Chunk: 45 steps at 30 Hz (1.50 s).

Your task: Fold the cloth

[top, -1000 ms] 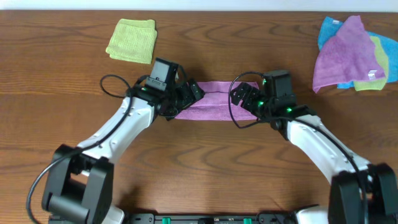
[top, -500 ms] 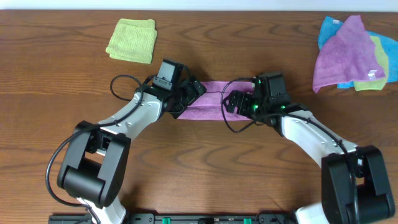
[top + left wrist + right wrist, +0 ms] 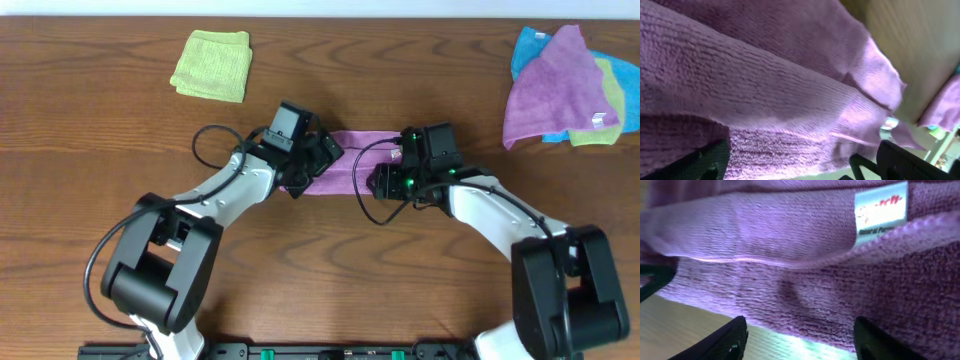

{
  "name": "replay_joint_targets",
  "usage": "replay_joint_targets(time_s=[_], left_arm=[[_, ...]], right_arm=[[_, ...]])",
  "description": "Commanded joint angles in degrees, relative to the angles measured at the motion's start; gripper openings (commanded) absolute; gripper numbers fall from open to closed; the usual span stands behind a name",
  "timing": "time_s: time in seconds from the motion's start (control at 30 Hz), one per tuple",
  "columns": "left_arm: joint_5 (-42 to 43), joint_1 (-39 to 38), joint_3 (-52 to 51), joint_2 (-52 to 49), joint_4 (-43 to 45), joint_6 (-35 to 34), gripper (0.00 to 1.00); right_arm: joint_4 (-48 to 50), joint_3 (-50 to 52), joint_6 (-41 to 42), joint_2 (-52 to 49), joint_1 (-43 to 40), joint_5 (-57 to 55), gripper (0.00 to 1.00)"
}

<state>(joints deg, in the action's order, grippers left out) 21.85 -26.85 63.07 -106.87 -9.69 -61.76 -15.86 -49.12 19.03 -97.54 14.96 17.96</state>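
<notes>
The purple cloth [image 3: 345,147] lies as a folded strip at the table's middle, its ends under both grippers. My left gripper [image 3: 312,168] is over its left end. In the left wrist view the cloth [image 3: 790,75] fills the frame and lies between the wide-apart fingers [image 3: 800,167]. My right gripper [image 3: 375,180] is over the right part. In the right wrist view its fingers [image 3: 797,340] are spread at the near edge of the cloth [image 3: 790,230], which shows a white label [image 3: 880,210]. Bare table shows between the fingertips.
A folded yellow-green cloth [image 3: 212,65] lies at the back left. A pile of purple, blue and yellow cloths [image 3: 565,85] sits at the back right. Cables loop beside both wrists.
Both grippers have moved inward along the purple cloth toward each other. The visible strip between them has become shorter.
</notes>
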Motion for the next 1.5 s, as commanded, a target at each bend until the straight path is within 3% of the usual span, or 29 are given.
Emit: replay_joint_targets(time_s=[0.0,0.03,0.47,0.73,0.87,1.07,1.23,1.33,1.47], left_arm=[[-4.6,0.1,0.8,-1.6,0.1,-0.6,0.95],[-6.0,0.1,0.8,-1.6,0.1,-0.6,0.95],[-20.1,-0.3,0.8,-1.8,10.8,-0.5,0.95],[-21.6,-0.9,0.8,-5.7,18.8,-4.7,0.95],[-19.5,-0.8,0.8,-6.8,20.9,-4.6,0.95],[-12.0,2.7,2.0,-3.2,24.6,3.8,0.95],[-5.0,5.2,3.8,-0.3,22.0,3.9,0.95],[1.3,5.4,5.5,0.2,19.5,3.5,0.95],[5.0,5.4,7.6,0.2,10.9,4.4,0.95]], right_arm=[[0.0,-0.7,-3.1,-1.0,-0.2,-1.5,0.55],[0.0,-0.7,-4.0,-1.0,-0.2,-1.5,0.49],[-0.2,-0.7,-6.5,-1.6,-0.2,-3.2,0.19],[-0.7,-0.7,-6.5,-3.8,-0.2,-3.1,0.18],[-0.9,-0.7,-6.4,-3.8,-0.2,-2.7,0.15],[-0.4,-2.0,-3.6,-3.3,-0.2,1.0,0.07],[-1.4,-5.4,-3.6,-3.1,-0.3,3.6,0.08],[-5.6,-9.1,-3.7,-2.5,-0.3,3.9,0.02],[-13.0,-13.6,-3.7,-1.0,-0.6,1.4,0.03]])
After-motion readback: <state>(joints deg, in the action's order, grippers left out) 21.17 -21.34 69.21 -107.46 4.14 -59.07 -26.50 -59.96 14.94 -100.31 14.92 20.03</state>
